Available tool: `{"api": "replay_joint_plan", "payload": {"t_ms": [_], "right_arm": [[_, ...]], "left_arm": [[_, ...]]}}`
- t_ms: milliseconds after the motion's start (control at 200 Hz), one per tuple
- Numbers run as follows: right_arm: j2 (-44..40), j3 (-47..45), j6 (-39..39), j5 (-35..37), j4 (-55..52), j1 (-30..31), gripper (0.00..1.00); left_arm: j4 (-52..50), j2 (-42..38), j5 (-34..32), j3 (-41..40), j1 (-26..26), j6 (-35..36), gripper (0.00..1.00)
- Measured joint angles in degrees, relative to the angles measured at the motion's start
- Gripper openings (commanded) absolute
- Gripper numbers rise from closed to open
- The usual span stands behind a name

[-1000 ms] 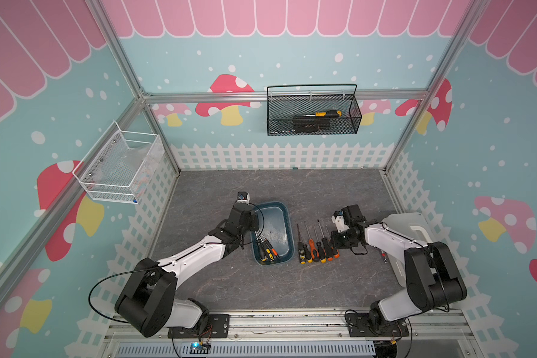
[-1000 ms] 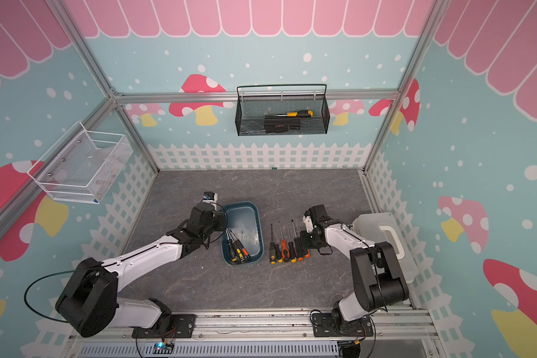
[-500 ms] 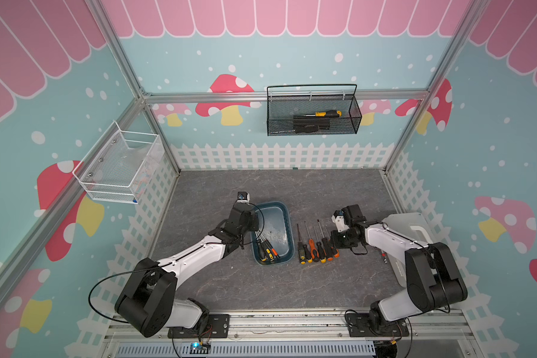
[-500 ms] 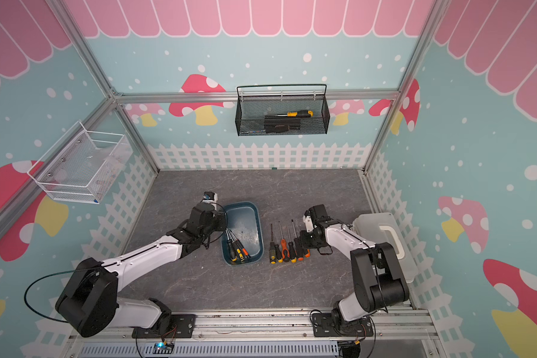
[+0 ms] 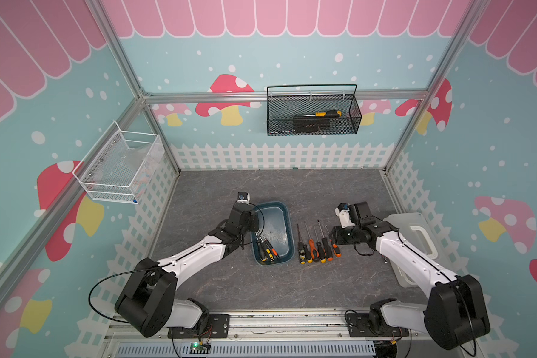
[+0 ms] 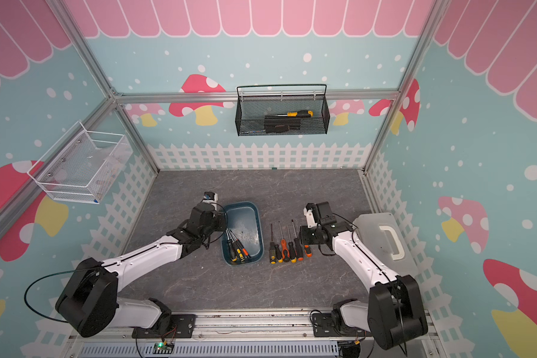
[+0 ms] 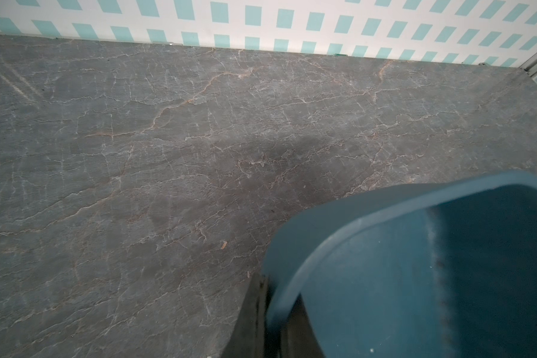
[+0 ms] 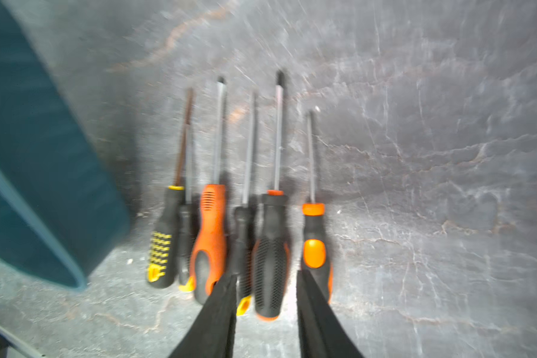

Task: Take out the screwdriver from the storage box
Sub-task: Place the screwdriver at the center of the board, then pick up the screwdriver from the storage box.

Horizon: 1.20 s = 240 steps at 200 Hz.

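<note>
At mid-table: the storage box point(image 5: 292, 235) lay flat on the grey table point(image 5: 230, 285), between the two arms.
Inside the box: the boxed screwdrivers point(image 5: 268, 250), three as far as could be told, lay bunched against its left wall with their handles toward the robot. The rest of the floor was bare.
Beside the box: a row of screwdrivers point(image 5: 318, 248) lay on the table just right of the box. The right wrist view showed six, shafts roughly parallel and handles toward the robot.
Left gripper point(image 7: 272, 313): it was pinched shut on the box's left wall toward the far end. One dark finger point(image 7: 255, 310) sat outside the rim, so it looked to be steadying the box.
Right gripper point(image 8: 265, 277): it had risen off the handle ends at the right of the row. The jaws stood a narrow gap apart and gripped nothing, though that view was blurred.
Step in hand: judging by the parted, empty jaws over the row, one screwdriver had been set down and the arm was free for another.
Progress: most of the tools were out and a few were left in the box.
Next move: the right arm would need to cross to the box, open wider and come down on one handle.
Care: the bunched handles touched, so a loose pinch could drag a neighbour.
</note>
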Motion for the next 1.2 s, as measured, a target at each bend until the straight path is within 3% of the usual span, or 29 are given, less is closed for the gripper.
{"api": "replay_joint_plan", "payload": {"t_ms": [210,430,625,1201], "right_arm": [[-0.5,7.9,2.8,5.5,-1.4,14.6,0.37],[11.5,15.8,4.2,8.7,-0.5,26.3,0.37],[19.9,18.4,4.3,9.2,0.4,29.5,0.37],[32.5,25.0,2.1,9.6,2.3,31.9,0.37]], "left_arm": [[0.0,0.0,0.0,0.0,-0.2,0.0,0.00],[-0.1,0.0,-0.2,0.0,-0.2,0.0,0.00],[-0.6,0.0,-0.4,0.2,-0.3,0.0,0.00],[-0.6,0.0,-0.4,0.3,-0.3,0.0,0.00]]}}
